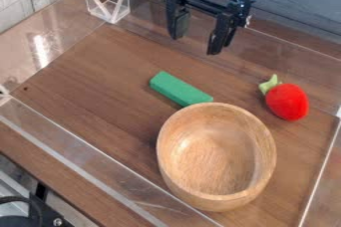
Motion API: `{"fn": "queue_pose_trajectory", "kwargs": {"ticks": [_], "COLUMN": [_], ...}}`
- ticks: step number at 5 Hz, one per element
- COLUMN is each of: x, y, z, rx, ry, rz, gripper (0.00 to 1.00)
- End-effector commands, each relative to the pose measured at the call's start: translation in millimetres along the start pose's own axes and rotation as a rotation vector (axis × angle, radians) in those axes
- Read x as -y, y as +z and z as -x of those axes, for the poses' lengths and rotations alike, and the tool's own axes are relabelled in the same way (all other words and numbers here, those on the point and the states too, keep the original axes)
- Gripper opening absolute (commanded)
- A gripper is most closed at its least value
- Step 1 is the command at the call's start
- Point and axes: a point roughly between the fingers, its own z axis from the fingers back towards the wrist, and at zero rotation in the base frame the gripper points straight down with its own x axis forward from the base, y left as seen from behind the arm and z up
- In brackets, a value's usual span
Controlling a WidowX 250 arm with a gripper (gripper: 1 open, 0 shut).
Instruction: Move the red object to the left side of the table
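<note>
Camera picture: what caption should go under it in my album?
Open gripper hangs above table with red strawberry toy, green block, wooden bowl.

red object [286, 102]: bright red, green leafy top | block [177, 90] left of it: green | bowl [216, 154]: pale wood grain | table [94, 82]: dark brown wood grain | gripper [197, 31]: black
</note>
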Motion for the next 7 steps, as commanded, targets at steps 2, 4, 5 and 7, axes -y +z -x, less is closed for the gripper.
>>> {"fn": "queue_pose_trajectory", "kwargs": {"ticks": [2, 4, 5, 7], "x": [46, 104, 119, 132], "y": [-22.2, -41.5, -52.3, -79.1], "z": [-11.3, -34.3, -50.6, -83.9], "rx": [-0.019, 0.052, 0.087, 0.127], "ry": [0.269, 0.668, 0.778, 0.913], "rz": [0.032, 0.119, 0.151, 0.230], "gripper": [1.00, 1.00, 1.00, 1.00]}}
